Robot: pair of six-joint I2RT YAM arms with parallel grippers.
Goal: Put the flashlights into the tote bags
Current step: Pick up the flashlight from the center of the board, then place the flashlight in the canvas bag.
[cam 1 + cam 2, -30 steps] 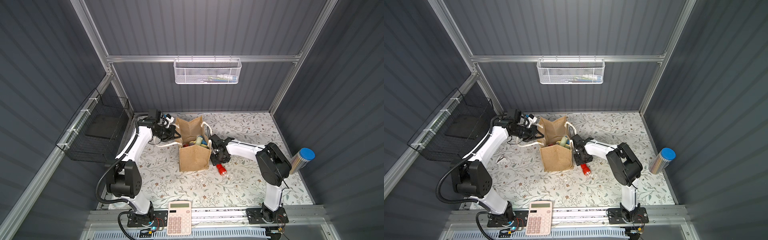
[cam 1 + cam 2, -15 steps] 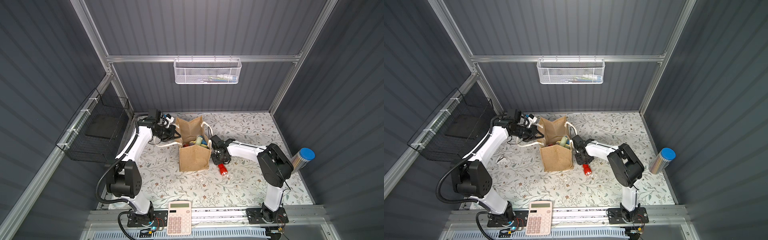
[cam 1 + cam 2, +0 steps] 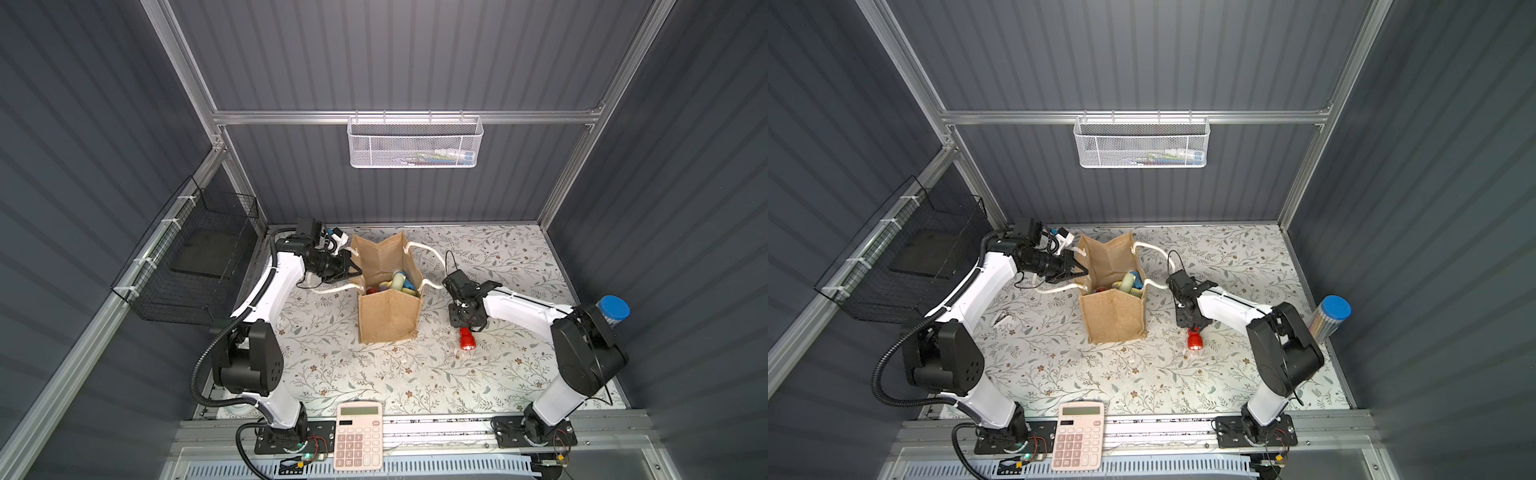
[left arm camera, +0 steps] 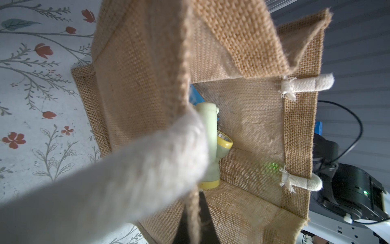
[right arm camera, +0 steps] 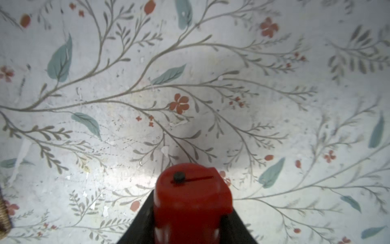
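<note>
The task looks nearly done: the one tote bag (image 3: 388, 316) already holds several flashlights (image 3: 395, 282), with at least four showing at its mouth and any others hidden. One red flashlight (image 3: 467, 340) is left outside, down by the table at the bag's 4 o'clock, with the right gripper (image 3: 466, 327) clamped on its tail. At 10 o'clock the left gripper (image 3: 353, 272) pinches the bag's rim, fingers together on the jute

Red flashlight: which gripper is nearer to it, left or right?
Right. The right gripper grips the red flashlight at its tail end, beside the bag. The left gripper is on the other side of the bag, pinching its rim.
</note>
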